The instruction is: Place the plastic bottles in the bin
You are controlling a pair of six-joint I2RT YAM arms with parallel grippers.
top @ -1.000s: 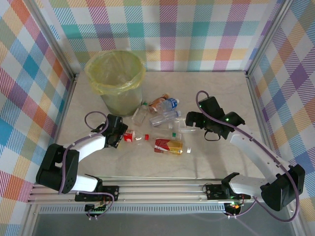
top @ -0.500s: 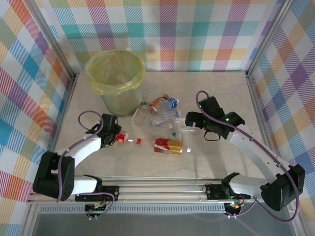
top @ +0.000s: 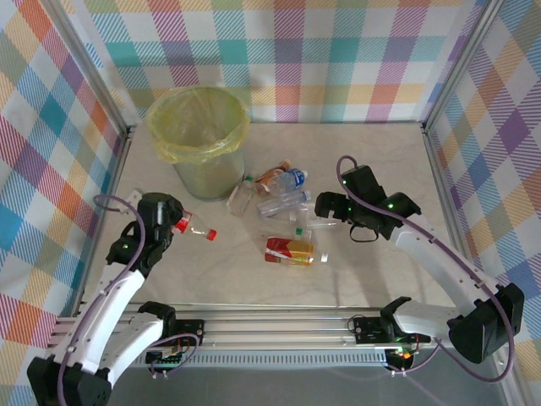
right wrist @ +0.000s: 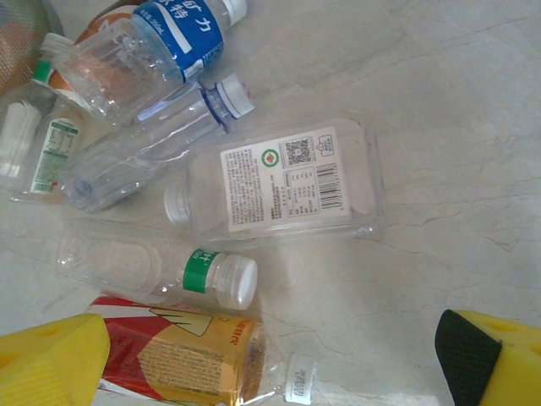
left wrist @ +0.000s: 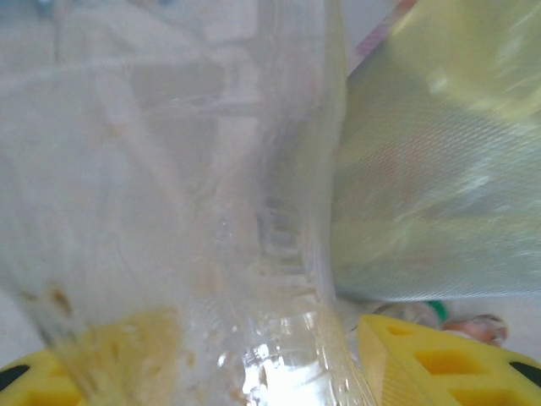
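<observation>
My left gripper [top: 172, 223] is shut on a clear plastic bottle [top: 199, 230] with a red label and a red cap, held above the table just in front of the bin [top: 199, 135]. In the left wrist view the bottle [left wrist: 194, 211] spans the gap between the yellow fingers [left wrist: 423, 364], with the bin's yellow-green bag [left wrist: 439, 161] close on the right. Several more bottles lie in a cluster mid-table, among them a red-and-yellow labelled one [top: 290, 251]. My right gripper [top: 325, 208] hangs open over a flat white-labelled bottle [right wrist: 283, 182] and a white-capped one [right wrist: 156, 269].
A blue-labelled bottle [right wrist: 176, 32] and a long clear bottle [right wrist: 144, 156] lie at the cluster's far side, near the bin. Checked walls enclose the table on three sides. A metal rail [top: 279, 326] runs along the near edge.
My left gripper has closed on the red-capped bottle and carried it up and to the left, away from the cluster. The right arm has stayed put.
</observation>
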